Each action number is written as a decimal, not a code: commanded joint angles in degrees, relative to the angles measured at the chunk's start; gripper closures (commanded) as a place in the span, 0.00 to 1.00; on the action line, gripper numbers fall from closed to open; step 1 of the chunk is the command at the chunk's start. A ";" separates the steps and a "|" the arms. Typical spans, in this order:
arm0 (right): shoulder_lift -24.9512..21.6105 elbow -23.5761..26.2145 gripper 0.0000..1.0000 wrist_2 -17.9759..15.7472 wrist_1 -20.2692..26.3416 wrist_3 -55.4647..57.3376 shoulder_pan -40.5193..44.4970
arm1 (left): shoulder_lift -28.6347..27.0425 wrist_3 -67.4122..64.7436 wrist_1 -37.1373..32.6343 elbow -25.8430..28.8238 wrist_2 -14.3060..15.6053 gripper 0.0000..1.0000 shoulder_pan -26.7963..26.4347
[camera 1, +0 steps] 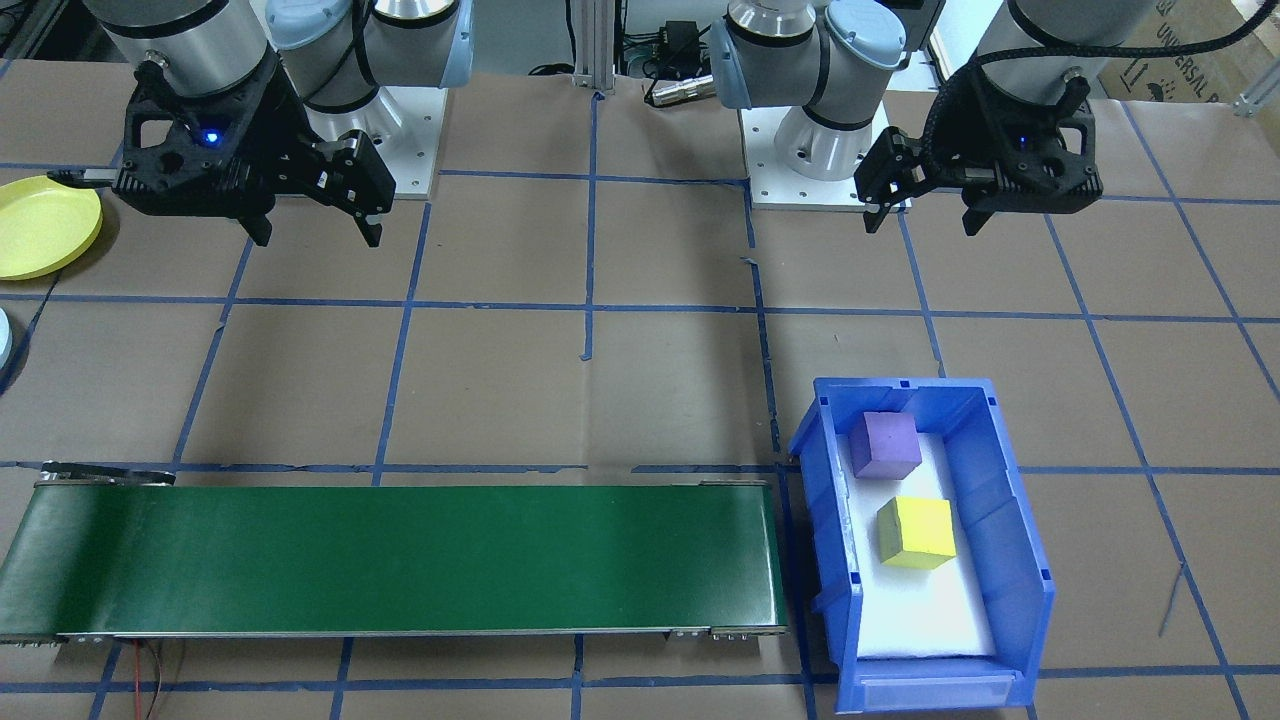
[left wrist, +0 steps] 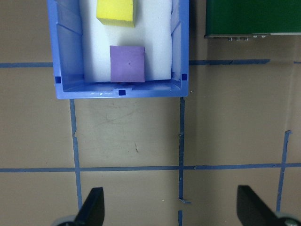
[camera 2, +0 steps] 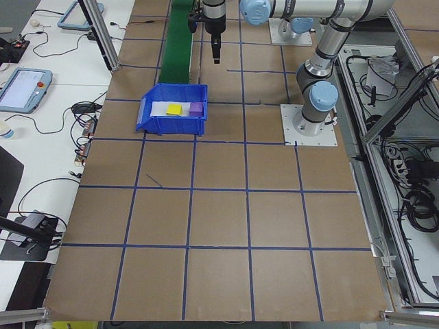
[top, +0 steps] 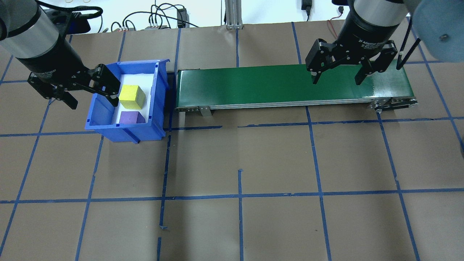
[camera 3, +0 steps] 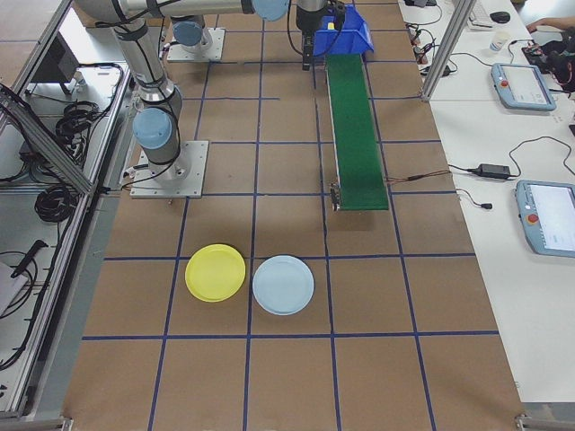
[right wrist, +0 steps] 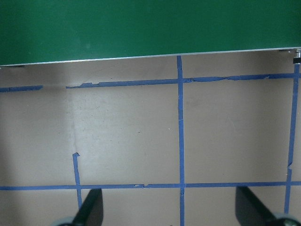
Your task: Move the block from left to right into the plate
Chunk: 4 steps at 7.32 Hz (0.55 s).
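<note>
A yellow block [camera 1: 915,532] and a purple block [camera 1: 884,444] lie on white foam inside a blue bin [camera 1: 1010,520]. In the overhead view the yellow block [top: 132,96] is farther from me than the purple block [top: 129,117]. My left gripper [camera 1: 920,226] hangs open and empty, raised on the robot side of the bin. Its wrist view shows the purple block [left wrist: 127,63] ahead of the open fingers [left wrist: 91,209]. My right gripper [top: 337,82] is open and empty, raised near the far end of the green conveyor belt [top: 290,85]. A yellow plate [camera 3: 216,272] and a light blue plate [camera 3: 283,285] lie on the table beyond the belt's end.
The belt [camera 1: 390,560] runs from beside the bin toward my right side. Brown paper with blue tape lines covers the table [top: 239,163]. Both arm bases [camera 1: 815,150] stand at the robot edge. Tablets and cables lie on side benches [camera 3: 539,90].
</note>
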 commanded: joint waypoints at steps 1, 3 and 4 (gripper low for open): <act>0.09 0.17 0.00 -0.04 0.00 0.00 -1.09 | 0.00 -0.50 0.12 -0.23 0.02 0.00 -0.41; 0.00 -0.01 0.00 0.05 0.01 0.00 -0.83 | -1.05 1.69 7.70 0.82 0.02 0.00 0.73; 0.00 -0.10 0.00 -0.04 0.00 0.00 -1.01 | -1.32 2.13 8.90 0.65 0.63 0.00 0.91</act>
